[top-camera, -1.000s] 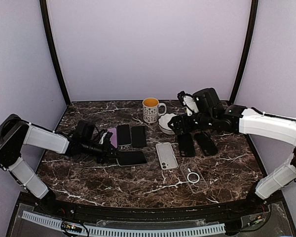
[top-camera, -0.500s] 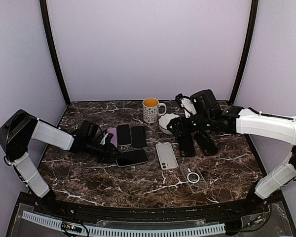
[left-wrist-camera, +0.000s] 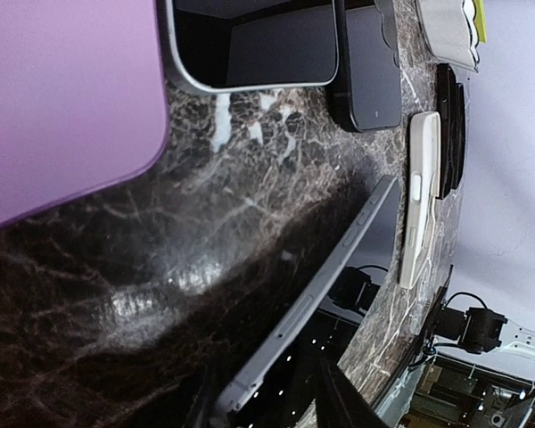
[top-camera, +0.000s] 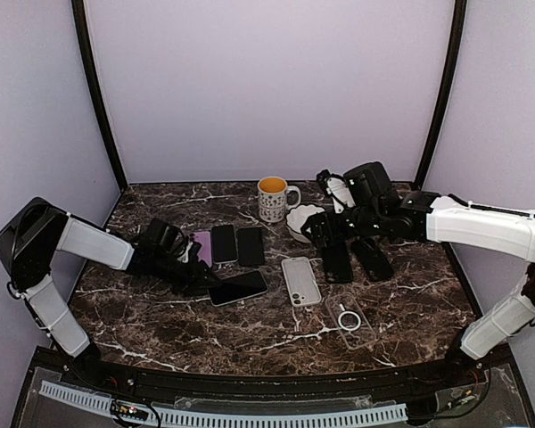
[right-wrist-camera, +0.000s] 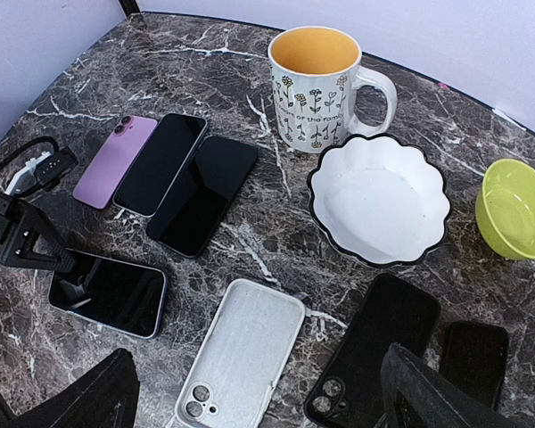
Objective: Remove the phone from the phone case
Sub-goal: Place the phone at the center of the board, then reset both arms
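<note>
Resting flat and screen up on the dark marble worktop (top-camera: 250,334), a bare phone (top-camera: 238,287) lies in front of the mug (top-camera: 272,198) and a little to its left. The left arm (top-camera: 89,250) reaches in low from well left of the mug. The left jaws stand part-open astride the phone's left end. In the left wrist view the gap between them looks wider than the phone's thin edge, so they do not seem to pinch it.

Straight in front of the mug, just right of the phone and not touching it, a white case (top-camera: 300,280) lies back up. Whether anything is inside it cannot be told.

The right arm (top-camera: 481,223) hovers to the mug's right, above two black cases (top-camera: 352,259). The right jaws are spread wide and hold nothing.

Judging from this, the phone is already out of its case and the step in hand is setting it down. The next move likely calls for the left jaws to widen and draw back level towards the mug's left, without dragging the phone along or nudging the white case.
</note>
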Motion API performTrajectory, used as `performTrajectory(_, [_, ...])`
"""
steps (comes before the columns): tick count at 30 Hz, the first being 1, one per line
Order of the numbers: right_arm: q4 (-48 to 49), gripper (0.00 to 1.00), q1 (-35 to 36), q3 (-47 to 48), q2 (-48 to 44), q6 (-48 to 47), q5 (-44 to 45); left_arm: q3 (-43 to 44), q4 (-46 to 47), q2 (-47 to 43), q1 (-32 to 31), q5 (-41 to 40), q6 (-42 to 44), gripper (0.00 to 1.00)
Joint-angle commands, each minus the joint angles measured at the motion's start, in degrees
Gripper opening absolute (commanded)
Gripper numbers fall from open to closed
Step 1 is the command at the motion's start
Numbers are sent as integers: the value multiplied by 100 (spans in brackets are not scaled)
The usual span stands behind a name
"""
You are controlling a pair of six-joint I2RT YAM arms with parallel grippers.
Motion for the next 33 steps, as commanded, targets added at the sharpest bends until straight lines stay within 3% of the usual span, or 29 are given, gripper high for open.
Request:
performTrajectory(1, [102,95,-21,99,-16,-88,20,244,-457,-167,33,-422,301,42])
performTrajectory(10, [67,96,-21,153,-104,-201,99,648,-1701,-605,31,-1352,989,43])
performTrajectory(18, [125,97,-147,103,-373,-241,270,767,-2570,-1699,31,-3486,1534,46])
performTrajectory(22, [307,98,-348,-63,-699,-321,325,802,-2815,-2272,37,-4496,1796,59])
performTrajectory(24, [448,98,-464,-198,-891,-346,410,836,-2901,-2488,50,-4914,1892,80])
performTrajectory(26, [520,99,-604,-292,-1059,-365,509,869,-2917,-2648,75,-5282,1984,92])
performTrajectory(33, [776,99,-1170,-521,-1515,-469,991,833,-2567,-2847,186,-6512,2492,98])
